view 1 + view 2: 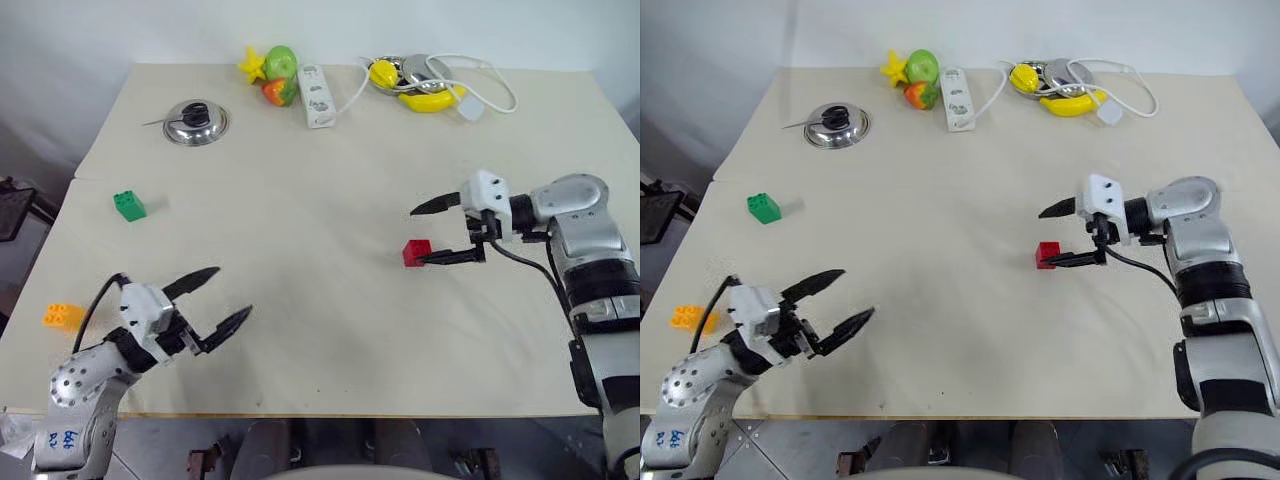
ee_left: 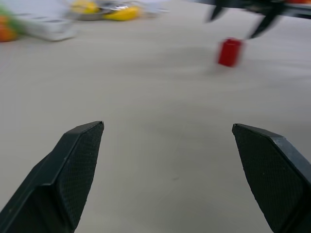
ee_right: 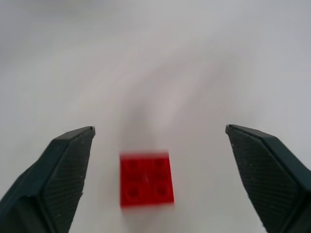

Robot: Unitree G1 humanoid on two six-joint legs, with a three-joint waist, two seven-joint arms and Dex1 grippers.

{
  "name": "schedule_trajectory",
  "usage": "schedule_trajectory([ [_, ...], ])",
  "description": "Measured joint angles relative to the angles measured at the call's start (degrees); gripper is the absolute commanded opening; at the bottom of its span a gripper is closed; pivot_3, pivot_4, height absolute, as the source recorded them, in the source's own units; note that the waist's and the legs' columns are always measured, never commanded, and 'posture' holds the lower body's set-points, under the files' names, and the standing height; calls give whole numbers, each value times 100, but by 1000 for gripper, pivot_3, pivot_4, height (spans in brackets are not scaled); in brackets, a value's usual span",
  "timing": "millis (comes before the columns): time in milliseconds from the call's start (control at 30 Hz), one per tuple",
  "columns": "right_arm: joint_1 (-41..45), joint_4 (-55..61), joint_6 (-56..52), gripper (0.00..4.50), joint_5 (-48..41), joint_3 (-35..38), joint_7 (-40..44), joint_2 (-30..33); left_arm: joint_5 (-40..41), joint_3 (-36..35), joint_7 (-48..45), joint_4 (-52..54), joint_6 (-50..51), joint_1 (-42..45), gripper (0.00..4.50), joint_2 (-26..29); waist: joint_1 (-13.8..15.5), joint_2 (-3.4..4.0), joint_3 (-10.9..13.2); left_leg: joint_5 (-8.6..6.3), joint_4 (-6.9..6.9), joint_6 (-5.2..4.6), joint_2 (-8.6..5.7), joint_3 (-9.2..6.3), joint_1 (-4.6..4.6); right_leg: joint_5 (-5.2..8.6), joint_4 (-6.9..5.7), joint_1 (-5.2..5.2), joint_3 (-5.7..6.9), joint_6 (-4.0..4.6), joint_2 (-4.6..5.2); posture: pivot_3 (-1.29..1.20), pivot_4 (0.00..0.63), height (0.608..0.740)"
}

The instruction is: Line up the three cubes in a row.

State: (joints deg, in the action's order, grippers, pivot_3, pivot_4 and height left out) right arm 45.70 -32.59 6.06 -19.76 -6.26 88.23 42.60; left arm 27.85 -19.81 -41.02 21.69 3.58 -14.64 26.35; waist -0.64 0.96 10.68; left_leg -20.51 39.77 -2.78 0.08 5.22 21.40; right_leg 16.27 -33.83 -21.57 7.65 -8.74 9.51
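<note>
The red cube (image 1: 416, 252) sits on the table at middle right. My right gripper (image 1: 418, 236) hangs over it, open, fingers pointing left. In the right wrist view the red cube (image 3: 146, 180) lies between the spread fingertips (image 3: 73, 160) and touches neither. The green cube (image 1: 129, 206) stands at the left of the table. The orange-yellow cube (image 1: 62, 317) lies at the table's left edge. My left gripper (image 1: 232, 291) is open and holds nothing near the front left edge, to the right of the orange-yellow cube. In the left wrist view it faces the far red cube (image 2: 229, 52).
A steel pot lid (image 1: 196, 122) lies at the back left. Toy fruits (image 1: 275, 72), a white power strip (image 1: 316, 95), and a metal bowl with a banana (image 1: 428, 98) and a white cable line the far edge.
</note>
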Motion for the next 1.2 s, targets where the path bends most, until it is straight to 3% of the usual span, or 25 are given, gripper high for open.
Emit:
schedule_trajectory([
  [167,-1354,1821,-641,4480,-1449,991,-307,-407,-10,-721,896,233,-349,-820,4500,-918,49,-7,2,-5,-1,1,3,4,-4,-1,4,3,-3,-1,2,0,150,740],
  [333,-2752,3091,-1058,4480,-1718,1148,-1108,-891,-97,-1199,1719,301,-809,-1612,4500,-1936,77,-27,6,-22,4,2,1,9,-9,-2,7,5,-9,-3,11,0,150,740],
  [433,-2942,3251,-1127,4480,-1718,1183,-1479,-1070,-132,-1387,2134,342,-1030,-1873,4500,-2394,66,-31,8,-49,17,21,5,14,-11,-2,23,3,-15,-4,17,0,150,740],
  [567,-2958,3250,-1111,4480,-1685,1249,-1666,-1140,-146,-1395,2480,388,-958,-1858,4500,-2390,84,-33,9,-52,18,24,8,11,-11,2,16,-2,-13,3,17,0,150,740],
  [700,-3104,3241,-1110,4480,-1601,1310,-1735,-1134,-68,-1317,3137,786,-3,-832,4500,-1666,193,-34,9,-49,23,19,8,6,-10,5,2,-3,-11,9,16,0,150,740],
  [867,-3419,3266,-1069,4480,-1566,1453,-1777,-1123,133,-1129,4373,973,2035,948,4500,-753,176,-31,4,-34,22,-8,-3,10,-13,3,-23,2,-14,7,7,0,150,740],
  [1033,-3704,3576,-1020,4480,-1563,1592,-1940,-1128,-107,-827,5604,257,4066,2709,4500,-529,177,-33,3,-33,18,-8,-1,11,-14,3,-20,2,-12,7,-11,0,150,740],
  [1200,-3804,3940,-1121,4480,-1679,1656,-2269,-1196,-653,-471,5831,-1018,4316,3783,4500,-397,199,-37,4,-28,19,3,-6,11,-11,3,-16,3,-10,6,-24,0,150,740],
])
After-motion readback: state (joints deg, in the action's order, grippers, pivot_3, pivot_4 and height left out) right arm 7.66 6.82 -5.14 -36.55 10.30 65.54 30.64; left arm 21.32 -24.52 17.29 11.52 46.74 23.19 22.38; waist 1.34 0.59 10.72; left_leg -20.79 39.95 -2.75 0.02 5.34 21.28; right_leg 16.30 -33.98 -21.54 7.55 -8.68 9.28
